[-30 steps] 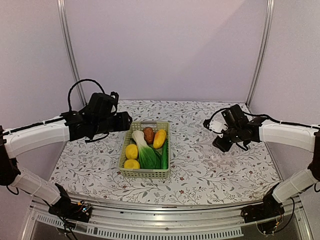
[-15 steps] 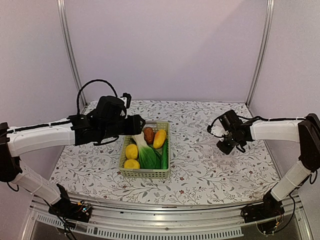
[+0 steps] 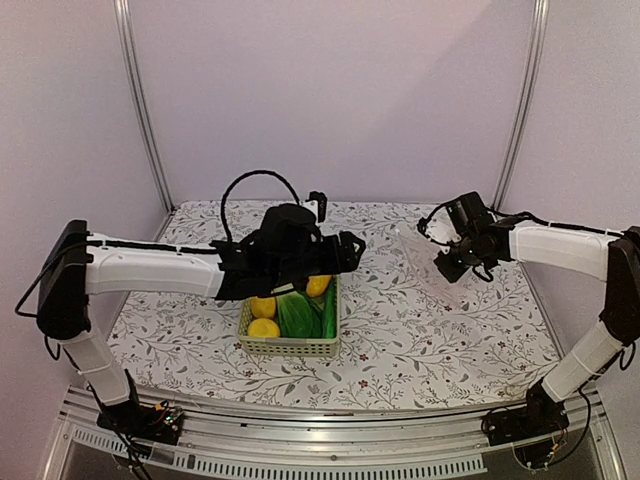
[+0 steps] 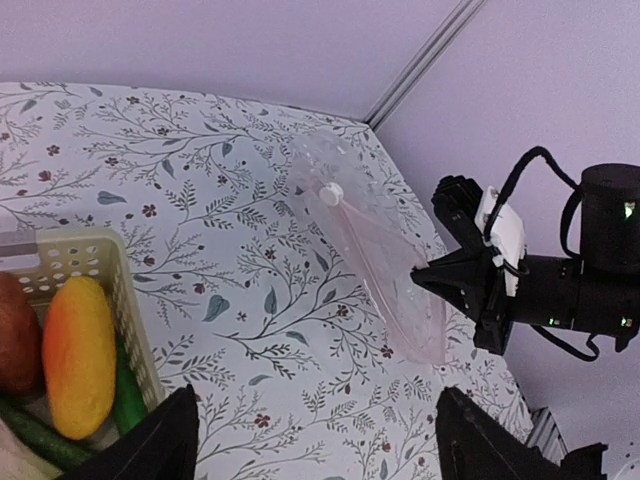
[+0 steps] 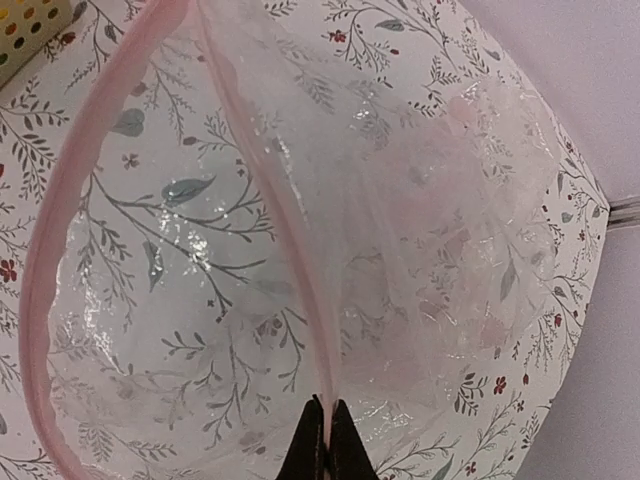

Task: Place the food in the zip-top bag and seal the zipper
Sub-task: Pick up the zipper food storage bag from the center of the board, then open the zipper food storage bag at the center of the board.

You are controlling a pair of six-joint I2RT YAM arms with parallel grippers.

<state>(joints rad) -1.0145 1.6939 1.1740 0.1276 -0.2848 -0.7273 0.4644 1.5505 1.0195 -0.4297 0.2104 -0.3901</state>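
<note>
The food lies in a pale green basket (image 3: 290,345): yellow lemons (image 3: 263,327), bok choy (image 3: 296,314), a cucumber (image 3: 329,315), and an orange-yellow fruit (image 4: 75,355) beside a brown piece (image 4: 14,335). My left gripper (image 3: 352,250) hangs open over the basket's far end, nothing between its fingers (image 4: 150,445). The clear zip-top bag (image 3: 425,255) is on the table at the right. My right gripper (image 5: 327,440) is shut on its mouth edge. The pinkish zipper (image 5: 60,200) rims the gaping mouth. A white slider (image 4: 331,193) sits at the far end.
The floral tablecloth (image 3: 400,330) covers the table between the basket and the bag. Lilac walls with metal posts (image 3: 520,100) close in the back and sides. The left arm's forearm (image 3: 150,270) spans the table's left half.
My left arm swung right over the basket toward the bag, and its jaws widened. My right gripper closed on the bag's edge.
</note>
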